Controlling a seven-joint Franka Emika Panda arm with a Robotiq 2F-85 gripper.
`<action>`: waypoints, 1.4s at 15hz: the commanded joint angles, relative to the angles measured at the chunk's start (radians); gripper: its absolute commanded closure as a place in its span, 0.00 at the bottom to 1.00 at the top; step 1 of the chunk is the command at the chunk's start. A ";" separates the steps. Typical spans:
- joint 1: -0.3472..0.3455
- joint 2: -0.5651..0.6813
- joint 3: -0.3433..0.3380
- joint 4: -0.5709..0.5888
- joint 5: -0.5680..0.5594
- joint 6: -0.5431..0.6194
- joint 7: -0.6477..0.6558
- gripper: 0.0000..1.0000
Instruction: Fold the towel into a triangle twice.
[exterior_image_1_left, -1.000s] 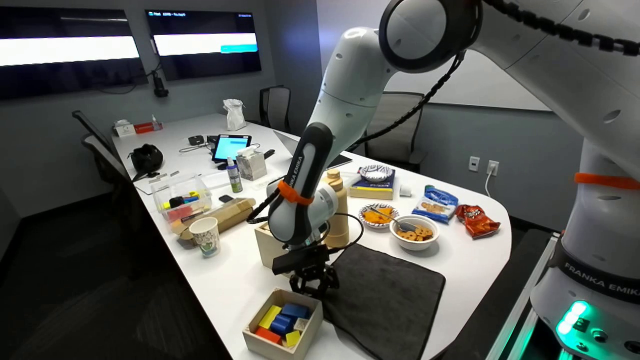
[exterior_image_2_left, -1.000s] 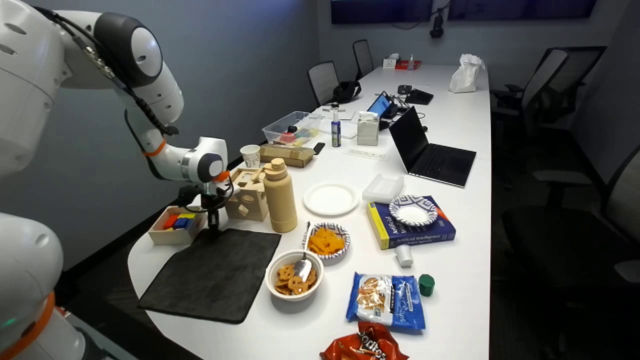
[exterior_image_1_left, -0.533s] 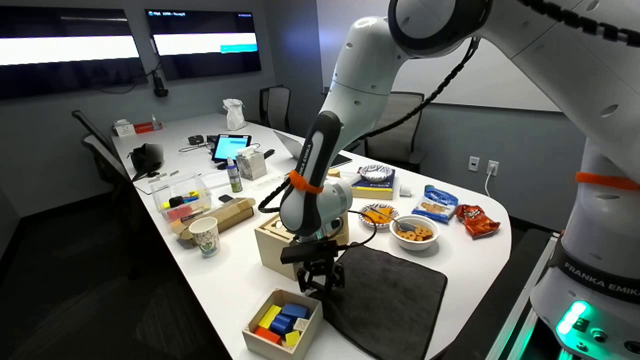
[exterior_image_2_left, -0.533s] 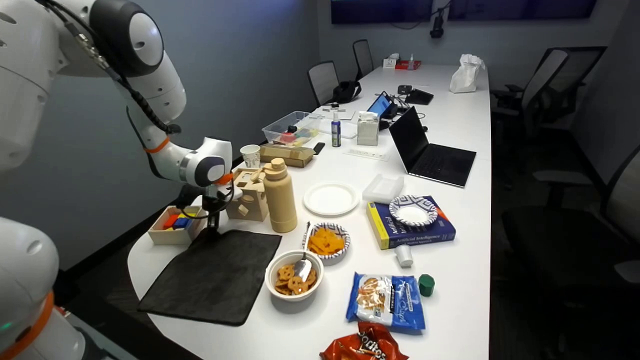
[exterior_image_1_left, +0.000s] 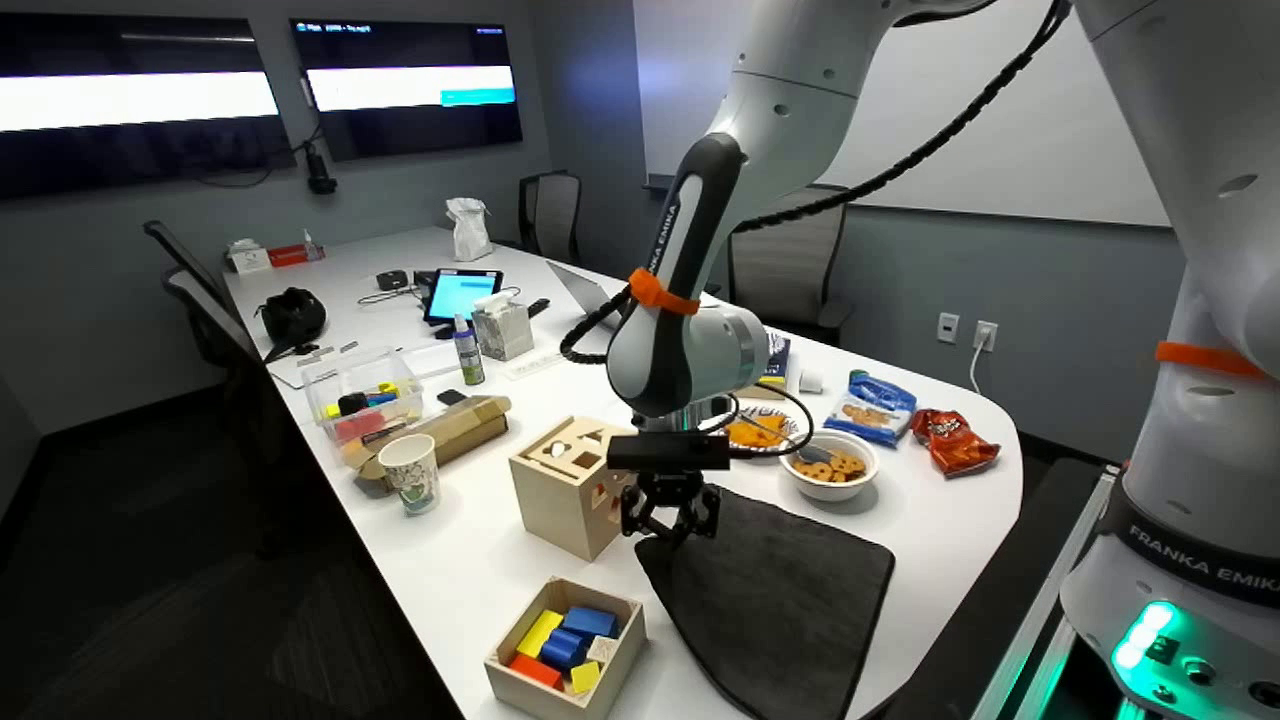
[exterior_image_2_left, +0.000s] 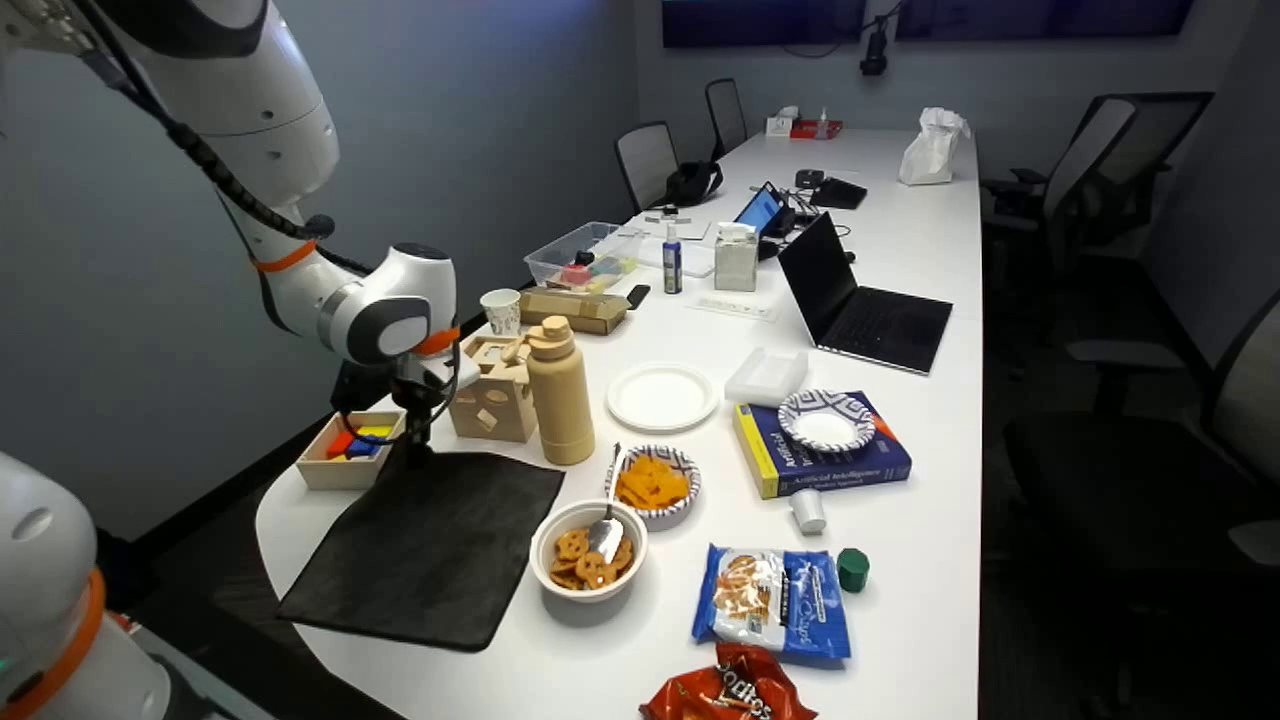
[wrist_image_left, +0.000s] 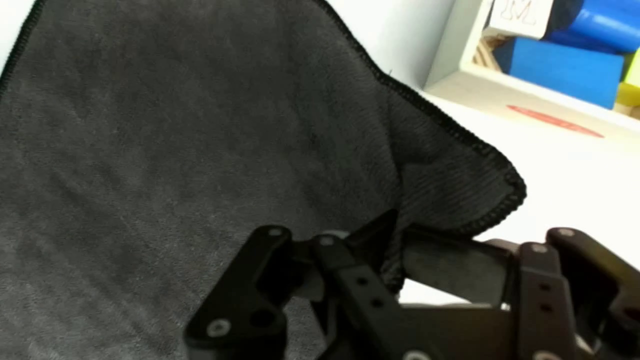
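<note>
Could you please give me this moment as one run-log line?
Gripper: shut on towel near a corner | triangle fold: not yet made | box of blocks: beside towel

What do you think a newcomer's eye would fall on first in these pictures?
Probably the white arm reaching over the table, its gripper shut on the dark towel near a corner. Next, perhaps, the bright blocks in the open box beside the towel. In an exterior view, two lit screens on the wall also draw the eye.
</note>
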 joint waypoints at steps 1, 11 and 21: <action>-0.072 -0.105 0.038 -0.117 0.070 0.020 -0.157 1.00; -0.215 -0.100 0.028 -0.181 0.097 0.074 -0.579 1.00; -0.457 -0.070 0.235 -0.237 0.397 0.097 -0.930 1.00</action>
